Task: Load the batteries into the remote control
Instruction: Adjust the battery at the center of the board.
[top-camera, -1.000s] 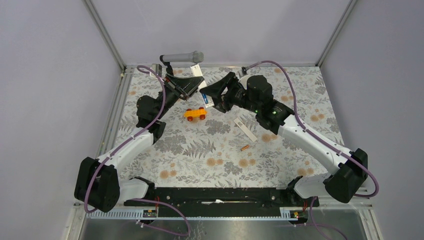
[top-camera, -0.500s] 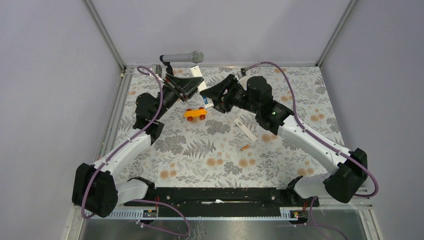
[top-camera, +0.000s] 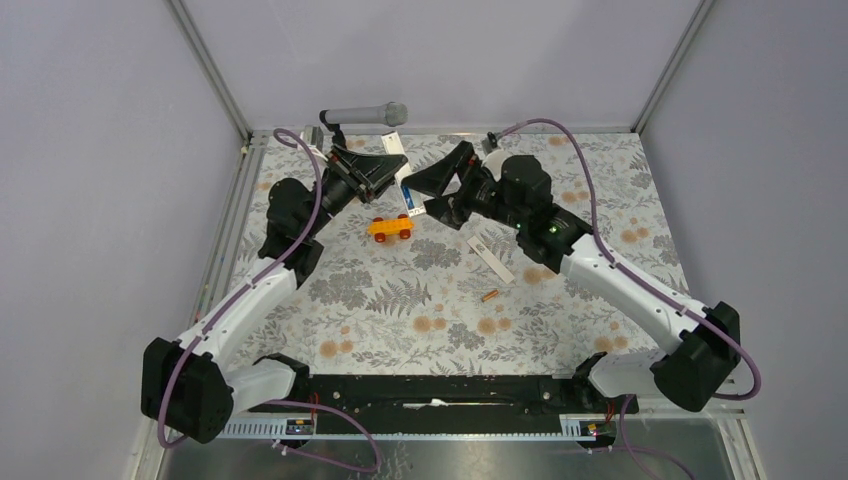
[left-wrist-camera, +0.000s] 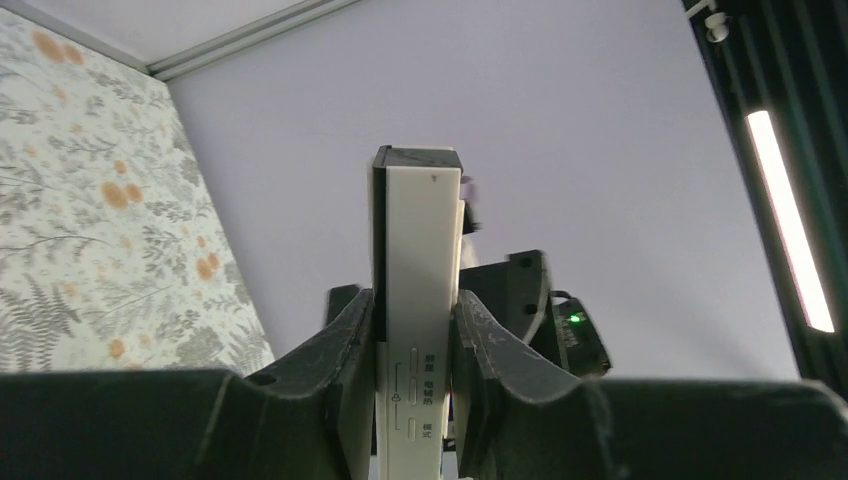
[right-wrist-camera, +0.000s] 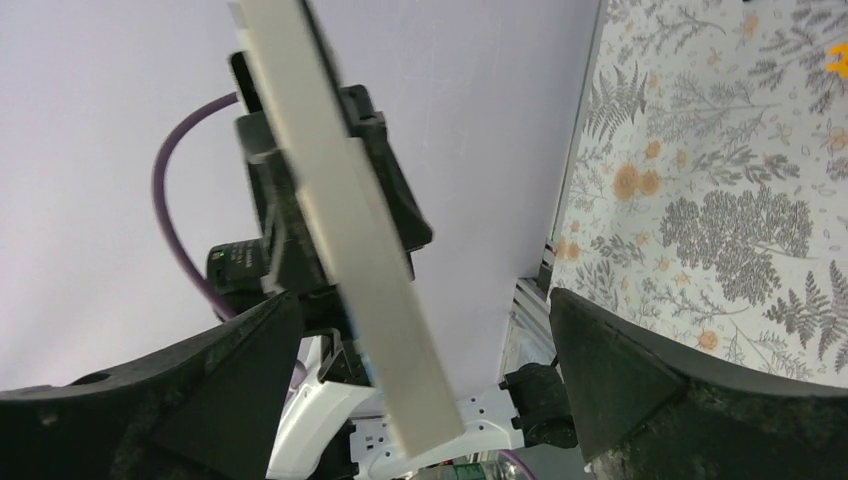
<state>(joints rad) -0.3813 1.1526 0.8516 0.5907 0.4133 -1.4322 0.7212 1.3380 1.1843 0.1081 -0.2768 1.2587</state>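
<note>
Lilac walls close round a flower-printed table, and both arms reach toward its far edge, left of the middle. Up there the left end effector is clenched on the remote control, pinching its two long sides and holding it off the table. Its long axis runs roughly from the far edge toward the near edge.

The right end effector is spread wide, grasping nothing. Its fingers stand either side of the remote's free end without touching it.

The orange battery lies loose near the table's middle, a little toward the right edge. It lies nearly crosswise, tilted slightly, and sits well apart from both end effectors. The back cover rests between it and the right arm's wrist. I cannot pick out the blue battery with certainty.

To my eye the right arm is the nearer one. It would have to draw back toward the near edge to fetch that battery.
</note>
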